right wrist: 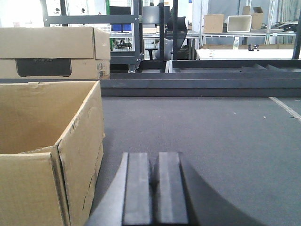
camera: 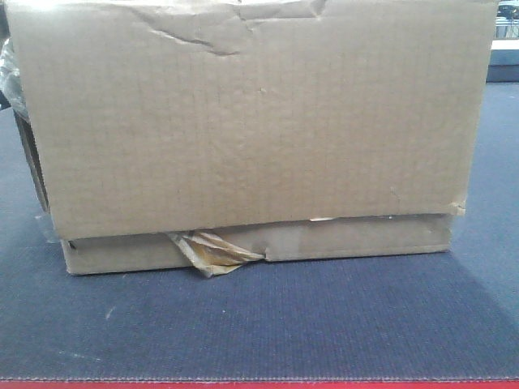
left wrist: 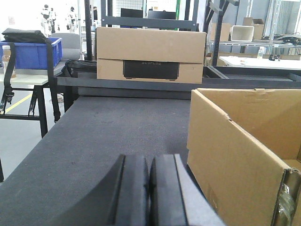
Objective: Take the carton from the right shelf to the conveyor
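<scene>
The carton point(camera: 243, 130), plain brown cardboard with a wad of yellowish tape point(camera: 212, 253) at its lower edge, rests on the dark ribbed conveyor point(camera: 259, 324) and fills the front view. My left gripper point(left wrist: 149, 162) is shut with nothing in it, just left of the carton's open-topped side point(left wrist: 235, 155). My right gripper point(right wrist: 154, 160) is also shut and empty, just right of the carton's other side point(right wrist: 80, 141). Neither gripper touches the box. The right shelf is out of view.
A red strip point(camera: 259, 384) edges the belt's near side. A second cardboard box point(left wrist: 150, 54) with a dark label stands at the belt's far end, seen again point(right wrist: 51, 52) in the right wrist view. Left of the belt a table holds a blue bin point(left wrist: 30, 54).
</scene>
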Controlling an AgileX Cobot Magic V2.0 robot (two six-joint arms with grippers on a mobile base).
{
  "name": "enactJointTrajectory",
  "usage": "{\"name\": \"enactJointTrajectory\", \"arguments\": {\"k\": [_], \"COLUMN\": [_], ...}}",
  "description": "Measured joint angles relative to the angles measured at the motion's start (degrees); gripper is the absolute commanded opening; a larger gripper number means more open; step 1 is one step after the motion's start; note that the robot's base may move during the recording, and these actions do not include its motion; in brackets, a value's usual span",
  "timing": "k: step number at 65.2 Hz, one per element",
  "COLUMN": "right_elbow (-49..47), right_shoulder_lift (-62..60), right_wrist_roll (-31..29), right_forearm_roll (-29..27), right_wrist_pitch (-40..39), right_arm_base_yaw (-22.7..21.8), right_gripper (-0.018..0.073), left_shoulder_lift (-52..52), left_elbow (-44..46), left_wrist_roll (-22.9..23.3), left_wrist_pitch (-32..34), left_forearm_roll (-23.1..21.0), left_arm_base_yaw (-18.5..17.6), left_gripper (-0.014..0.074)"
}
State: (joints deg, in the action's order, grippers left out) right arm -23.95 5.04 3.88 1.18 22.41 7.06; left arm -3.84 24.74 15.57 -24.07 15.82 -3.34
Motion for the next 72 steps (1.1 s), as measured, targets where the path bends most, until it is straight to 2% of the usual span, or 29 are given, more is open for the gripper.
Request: {"name": "enactJointTrajectory", "arguments": {"k": [36, 47, 58, 67, 72], "right_elbow": [0.00, 0.00, 0.09, 0.09, 0.09], "right_shoulder_lift": [0.00, 0.00, 0.00, 0.00, 0.00], "right_wrist_roll": [-0.02, -0.02, -0.15, -0.15, -0.15], "right_forearm_roll": [0.00, 0.00, 0.00, 0.00, 0.00], "right_wrist_pitch": [-0.23, -0.23, -0.23, -0.35, -0.44], "right_arm_base_yaw": [0.00, 0.00, 0.00, 0.00, 0.00], "right_gripper": [-0.0067, -0.0067, -0.0067, -0.0067, -0.0067], "left_shoulder_lift": [0.00, 1.55, 3.46, 3.50, 3.50], "left_elbow": [-0.04, -1.87, -9.73, -17.80, -22.50], "left_wrist_roll": [-0.16, -8.14, -10.28, -10.55, -10.66], "left_wrist_pitch": [-0.12, -1.21, 3.52, 10.42, 16.35], "left_forearm_roll": [-0.38, -5.96, -7.58, -7.84, -7.99], "left_arm_base_yaw": [0.23, 2.55, 4.99, 5.34, 5.34], "left_gripper": [0.0003, 0.0003, 0.0003, 0.0003, 0.0003]}}
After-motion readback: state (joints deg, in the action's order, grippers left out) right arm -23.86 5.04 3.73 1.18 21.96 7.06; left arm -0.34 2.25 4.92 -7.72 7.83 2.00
